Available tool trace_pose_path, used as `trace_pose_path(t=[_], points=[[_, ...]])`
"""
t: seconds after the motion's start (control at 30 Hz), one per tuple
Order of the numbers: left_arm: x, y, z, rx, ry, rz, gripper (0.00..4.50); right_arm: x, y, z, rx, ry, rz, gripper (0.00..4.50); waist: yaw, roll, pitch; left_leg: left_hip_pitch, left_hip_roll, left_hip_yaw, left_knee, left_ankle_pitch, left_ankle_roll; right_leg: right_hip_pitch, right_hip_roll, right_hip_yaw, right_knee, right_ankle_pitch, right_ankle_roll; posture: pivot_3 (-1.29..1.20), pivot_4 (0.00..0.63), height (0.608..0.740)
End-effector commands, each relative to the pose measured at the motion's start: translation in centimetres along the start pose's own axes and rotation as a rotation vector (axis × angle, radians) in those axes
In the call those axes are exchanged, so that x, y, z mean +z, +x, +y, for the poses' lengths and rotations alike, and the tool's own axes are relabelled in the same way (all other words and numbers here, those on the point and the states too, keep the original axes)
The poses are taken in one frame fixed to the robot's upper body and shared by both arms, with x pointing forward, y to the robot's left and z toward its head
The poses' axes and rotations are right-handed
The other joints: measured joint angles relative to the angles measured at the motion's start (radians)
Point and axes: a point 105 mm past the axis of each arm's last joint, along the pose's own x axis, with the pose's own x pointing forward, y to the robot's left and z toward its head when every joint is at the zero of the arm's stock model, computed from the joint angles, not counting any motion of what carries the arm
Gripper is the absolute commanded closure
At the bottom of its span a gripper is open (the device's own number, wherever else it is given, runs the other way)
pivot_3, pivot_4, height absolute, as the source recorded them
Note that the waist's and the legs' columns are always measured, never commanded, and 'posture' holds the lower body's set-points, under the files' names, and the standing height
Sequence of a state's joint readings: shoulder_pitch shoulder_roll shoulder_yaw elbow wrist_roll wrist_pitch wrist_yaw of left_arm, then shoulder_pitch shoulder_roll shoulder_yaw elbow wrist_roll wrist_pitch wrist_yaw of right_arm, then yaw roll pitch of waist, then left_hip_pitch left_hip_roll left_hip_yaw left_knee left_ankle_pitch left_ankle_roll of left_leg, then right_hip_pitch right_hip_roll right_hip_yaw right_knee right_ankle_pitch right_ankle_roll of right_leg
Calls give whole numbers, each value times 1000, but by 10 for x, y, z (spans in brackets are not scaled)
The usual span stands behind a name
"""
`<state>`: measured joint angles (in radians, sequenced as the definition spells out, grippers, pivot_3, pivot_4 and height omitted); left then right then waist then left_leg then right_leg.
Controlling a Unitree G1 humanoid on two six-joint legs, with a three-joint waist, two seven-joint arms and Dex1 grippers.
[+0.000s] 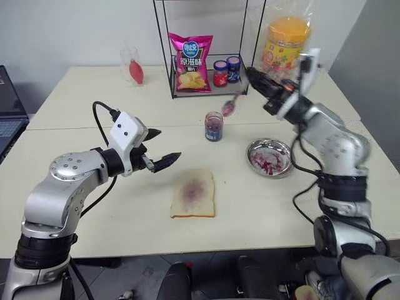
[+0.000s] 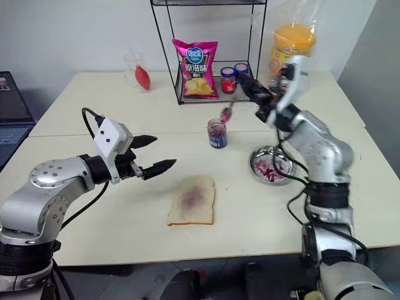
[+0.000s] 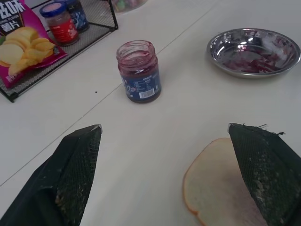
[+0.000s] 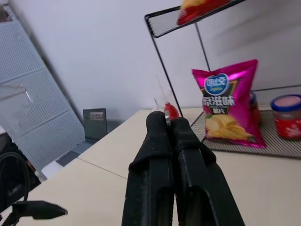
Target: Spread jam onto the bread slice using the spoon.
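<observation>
The bread slice (image 1: pixel 194 194) lies flat near the table's front, with a purple jam stain in its middle. Behind it stands the open glass jar of jam (image 1: pixel 214 126). My right gripper (image 1: pixel 255 78) is raised behind and to the right of the jar, shut on the handle of the spoon (image 1: pixel 230 106). The spoon's jam-smeared bowl hangs high in the air, to the right of the jar. My left gripper (image 1: pixel 166 145) hovers open and empty to the left of the bread. In the left wrist view its fingers (image 3: pixel 70 179) frame the jar (image 3: pixel 138 70) and the bread's edge (image 3: pixel 216 188).
A round metal dish (image 1: pixel 270 157) smeared with jam sits right of the bread. At the back, a wire rack (image 1: pixel 172 75) holds a chip bag (image 1: pixel 190 61) and two small lidded jars (image 1: pixel 226 70). A big orange-lidded jar (image 1: pixel 286 44), a clear cup (image 1: pixel 132 65) and a laptop (image 1: pixel 9 119) stand around.
</observation>
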<state>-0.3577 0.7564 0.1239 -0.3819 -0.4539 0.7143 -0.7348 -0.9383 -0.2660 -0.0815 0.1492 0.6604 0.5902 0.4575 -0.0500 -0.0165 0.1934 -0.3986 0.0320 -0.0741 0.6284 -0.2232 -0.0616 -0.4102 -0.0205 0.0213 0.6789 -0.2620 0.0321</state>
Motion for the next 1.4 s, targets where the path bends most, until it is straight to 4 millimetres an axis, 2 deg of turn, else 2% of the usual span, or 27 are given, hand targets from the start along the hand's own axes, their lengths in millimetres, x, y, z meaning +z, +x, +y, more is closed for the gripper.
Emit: trace_pose_path(t=[0.03, 0.3, 0.87, 1.2, 1.4], points=[[8, -4, 0, 21, 17, -33, 0, -1, 21, -8, 11, -126, -24, 4489, 1, 0, 0, 0, 0, 0, 0, 0, 0, 0, 0, 0, 0, 1, -1, 0, 150, 740], [6, -6, 2, 39, 13, -30, 0, -26, 44, -18, 15, -263, 38, 4489, 1, 0, 0, 0, 0, 0, 0, 0, 0, 0, 0, -1, 0, 2, -4, 0, 150, 740], [4, -3, 2, 46, 29, -20, 0, -63, 47, -31, -29, -378, 121, 4489, -1, 0, 0, 0, 0, -1, -1, 0, 0, 0, 0, 0, 1, 2, -4, 0, 150, 740], [6, 3, -1, 28, 35, -27, 0, -88, 43, -44, -120, -320, 219, 4489, -3, 0, 0, 0, 0, -1, 0, 0, 0, 0, 0, 0, 1, 2, -4, 0, 150, 740], [6, 4, -2, 25, 42, -27, 0, -89, 47, -43, -153, -156, 209, 4489, -6, 0, 0, 0, 0, -1, -1, 0, 0, 0, 0, 0, 1, 2, -4, 0, 150, 740]])
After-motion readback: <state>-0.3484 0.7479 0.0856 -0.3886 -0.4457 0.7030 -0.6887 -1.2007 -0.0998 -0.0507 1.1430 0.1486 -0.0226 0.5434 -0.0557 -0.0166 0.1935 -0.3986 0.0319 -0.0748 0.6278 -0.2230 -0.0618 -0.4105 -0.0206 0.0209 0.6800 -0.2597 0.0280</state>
